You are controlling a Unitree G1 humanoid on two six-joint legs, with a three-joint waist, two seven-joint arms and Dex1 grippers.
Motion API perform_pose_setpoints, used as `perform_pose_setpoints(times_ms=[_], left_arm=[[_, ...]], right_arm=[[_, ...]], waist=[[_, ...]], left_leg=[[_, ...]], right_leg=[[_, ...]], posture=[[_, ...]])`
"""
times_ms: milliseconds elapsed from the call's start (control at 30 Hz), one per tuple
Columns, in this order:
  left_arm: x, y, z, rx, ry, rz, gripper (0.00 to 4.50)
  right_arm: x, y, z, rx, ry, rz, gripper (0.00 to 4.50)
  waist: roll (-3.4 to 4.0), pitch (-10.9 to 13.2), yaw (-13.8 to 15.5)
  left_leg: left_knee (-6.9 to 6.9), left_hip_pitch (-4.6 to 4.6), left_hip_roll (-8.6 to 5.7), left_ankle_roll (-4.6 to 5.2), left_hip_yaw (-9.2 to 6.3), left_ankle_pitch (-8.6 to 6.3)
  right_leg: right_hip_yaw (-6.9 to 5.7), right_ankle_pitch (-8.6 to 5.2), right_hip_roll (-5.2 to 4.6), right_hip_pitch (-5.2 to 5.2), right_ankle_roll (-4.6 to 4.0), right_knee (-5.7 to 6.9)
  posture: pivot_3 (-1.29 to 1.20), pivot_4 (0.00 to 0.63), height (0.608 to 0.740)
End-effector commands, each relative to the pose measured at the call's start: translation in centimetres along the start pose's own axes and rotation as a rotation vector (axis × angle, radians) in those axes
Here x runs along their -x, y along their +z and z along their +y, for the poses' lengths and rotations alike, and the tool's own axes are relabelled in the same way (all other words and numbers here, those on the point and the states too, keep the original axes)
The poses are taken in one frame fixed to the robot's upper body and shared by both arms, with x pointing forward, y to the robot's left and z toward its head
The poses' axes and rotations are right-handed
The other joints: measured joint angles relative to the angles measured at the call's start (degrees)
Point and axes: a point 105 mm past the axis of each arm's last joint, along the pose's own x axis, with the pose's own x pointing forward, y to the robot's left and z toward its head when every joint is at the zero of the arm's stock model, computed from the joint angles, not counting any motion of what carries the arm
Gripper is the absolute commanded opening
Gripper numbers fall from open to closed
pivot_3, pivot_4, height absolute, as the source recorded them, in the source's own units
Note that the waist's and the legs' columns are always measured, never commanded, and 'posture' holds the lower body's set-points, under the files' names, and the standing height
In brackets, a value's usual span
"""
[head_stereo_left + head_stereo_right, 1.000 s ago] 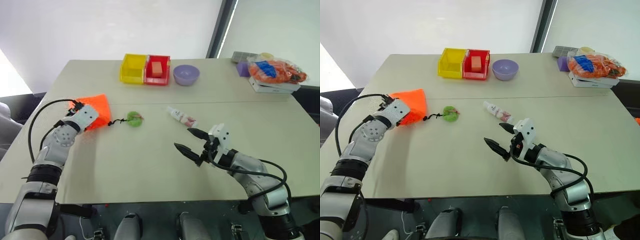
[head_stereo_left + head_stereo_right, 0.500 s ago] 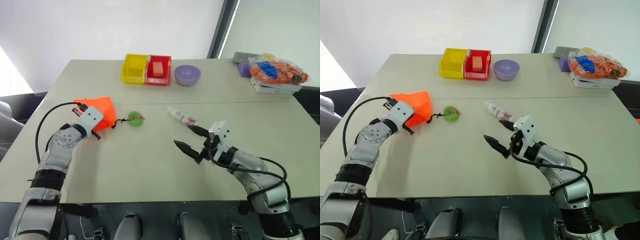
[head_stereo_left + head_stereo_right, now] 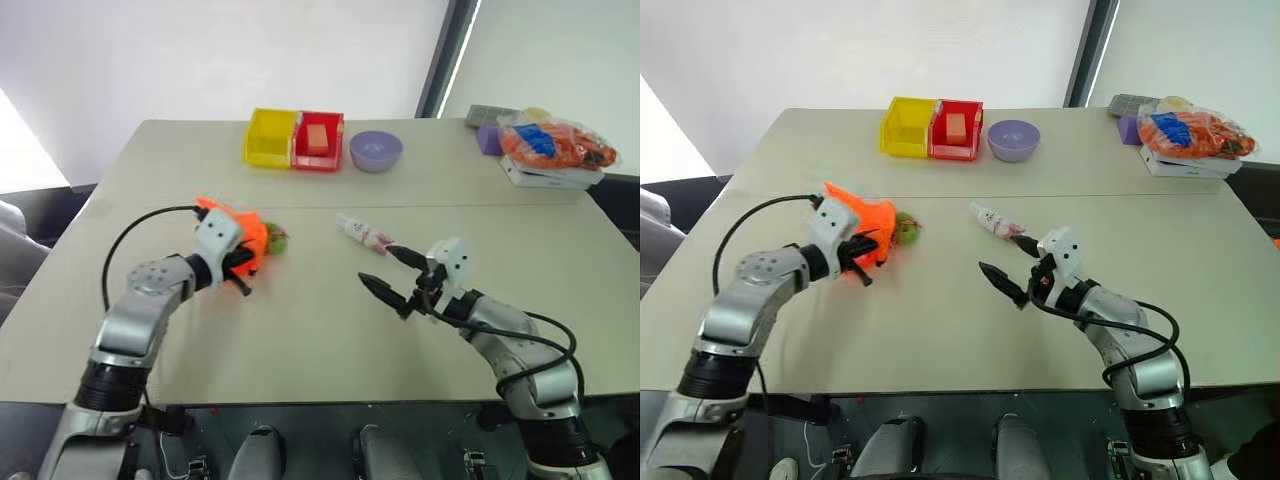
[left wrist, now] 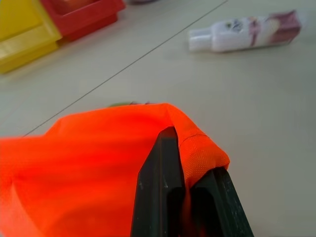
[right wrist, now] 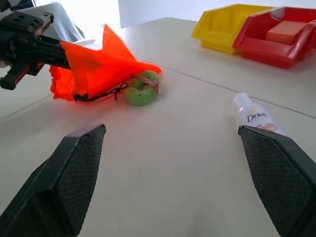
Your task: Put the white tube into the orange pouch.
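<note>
My left hand (image 4: 185, 197) is clamped on the orange pouch (image 3: 250, 235), lifted off the desk (image 3: 300, 330). My right hand (image 3: 397, 275) gapes wide beside the white tube (image 3: 363, 232), not touching.

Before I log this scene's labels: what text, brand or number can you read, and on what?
"Dove": dark lettering on the white tube, read from the right wrist view.
Smaller print on the tube's pink-red label: too blurred to read.
Clear bag of orange items and the box under it: print too small to read.

"Dove" — blue lettering on the white tube (image 5: 257, 120)
</note>
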Motion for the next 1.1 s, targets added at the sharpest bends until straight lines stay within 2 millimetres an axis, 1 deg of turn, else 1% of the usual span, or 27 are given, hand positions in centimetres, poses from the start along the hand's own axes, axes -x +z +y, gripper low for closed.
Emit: perform_pose_setpoints(times_ms=[33,100,133,200,300,333,400,467,500,600,700,733,867,1100], left_arm=[[-0.2,3.1,-1.3,-0.021,-0.02,-0.069,0.02],[-0.5,4.7,-1.6,0.0,-0.015,-0.115,0.02],[-0.5,5.3,-1.5,0.006,0.0,-0.13,0.02],[-0.4,5.8,-0.9,0.015,0.029,-0.134,0.02],[0.8,4.7,0.6,-0.007,0.069,-0.08,0.02],[1.5,3.8,1.2,-0.009,0.084,-0.046,0.02],[2.5,2.4,1.9,-0.01,0.097,-0.001,0.02],[3.4,1.4,2.2,0.007,0.096,0.025,0.02],[3.9,0.5,2.1,0.012,0.079,0.053,0.02],[4.7,-0.9,1.7,0.027,0.041,0.082,0.02],[4.6,-2.3,1.5,0.088,0.044,0.102,0.02],[4.6,-2.5,1.5,0.103,0.045,0.103,0.02],[4.0,-3.5,1.2,0.126,0.042,0.119,0.02],[3.0,-3.3,1.1,0.132,0.032,0.105,0.02]], right_arm=[[0.3,1.4,-0.6,0.041,-0.022,-0.045,4.5],[0.3,1.4,-0.6,0.041,-0.022,-0.046,4.5],[0.2,1.4,-0.5,0.04,-0.022,-0.048,4.5],[0.2,1.4,-0.5,0.039,-0.024,-0.05,4.5],[0.2,1.3,-0.6,0.035,-0.029,-0.05,4.5],[0.1,1.2,-0.8,0.029,-0.039,-0.044,4.5],[0.1,1.0,-1.1,0.025,-0.056,-0.034,4.5],[0.1,0.8,-1.7,0.035,-0.082,-0.02,4.5],[0.0,0.5,-2.3,0.038,-0.105,-0.004,4.5],[-0.4,-0.4,-3.7,0.019,-0.156,0.036,4.5],[-1.1,-1.3,-5.3,0.022,-0.201,0.075,4.5],[-1.2,-1.5,-5.5,0.024,-0.208,0.084,4.5],[-2.2,-2.4,-7.8,0.069,-0.256,0.141,4.5],[-4.0,-3.1,-9.6,0.08,-0.24,0.157,4.5]], waist=[[0.0,0.0,-0.2],[0.0,0.0,-0.1],[-0.01,0.0,-0.1],[0.0,0.0,-0.1],[0.0,0.0,-0.5],[0.01,0.0,-0.6],[0.02,0.0,-0.7],[0.02,0.0,-0.4],[0.02,0.0,-0.3],[0.02,0.0,-0.1],[0.01,0.0,0.0],[0.01,0.0,0.1],[0.01,0.0,-0.2],[0.02,0.0,-0.4]], left_leg=[[-0.01,0.0,0.01,0.0,-0.01,0.0],[-0.02,0.01,0.01,0.01,-0.05,0.0],[-0.02,0.01,0.01,0.01,-0.07,0.0],[-0.01,0.01,0.01,0.01,-0.09,0.0],[-0.02,0.07,0.01,0.01,-0.08,0.0],[-0.04,0.08,0.02,0.01,-0.08,0.0],[-0.07,0.12,0.06,0.01,-0.09,0.0],[-0.09,0.12,0.09,0.01,-0.09,0.0],[-0.09,0.11,0.09,0.01,-0.09,0.0],[-0.01,0.08,0.07,0.01,-0.06,-0.01],[0.04,0.06,0.05,0.01,-0.05,-0.01],[0.04,0.05,0.04,0.01,-0.05,-0.01],[0.02,0.04,0.03,0.01,-0.04,0.0],[-0.05,0.04,0.06,0.02,-0.05,0.0]], right_leg=[[0.0,0.0,0.03,-0.01,0.0,0.0],[0.0,0.0,0.06,-0.02,0.01,0.02],[0.0,-0.01,0.07,-0.02,0.02,0.02],[0.0,-0.03,0.09,0.0,0.06,0.02],[0.02,-0.03,0.11,-0.01,0.05,0.03],[0.02,-0.03,0.13,-0.02,0.05,0.06],[0.02,-0.03,0.16,-0.04,0.04,0.09],[0.02,-0.01,0.18,-0.06,-0.01,0.1],[0.03,-0.02,0.18,-0.06,-0.02,0.09],[0.03,-0.01,0.11,-0.04,-0.04,0.05],[0.02,0.02,0.06,0.0,-0.09,-0.01],[0.02,0.03,0.05,0.0,-0.11,-0.02],[0.02,0.03,0.06,-0.02,-0.11,-0.01],[0.03,0.04,0.15,-0.05,-0.08,0.02]], posture=[[0.0,0.15,0.74],[0.0,0.15,0.74],[0.0,0.15,0.74],[0.0,0.15,0.74],[0.0,0.15,0.74],[0.0,0.15,0.74],[0.0,0.15,0.74],[0.0,0.15,0.74],[0.0,0.15,0.74],[0.0,0.15,0.74],[0.0,0.15,0.74],[0.0,0.15,0.74],[0.0,0.15,0.74],[0.0,0.15,0.74]])
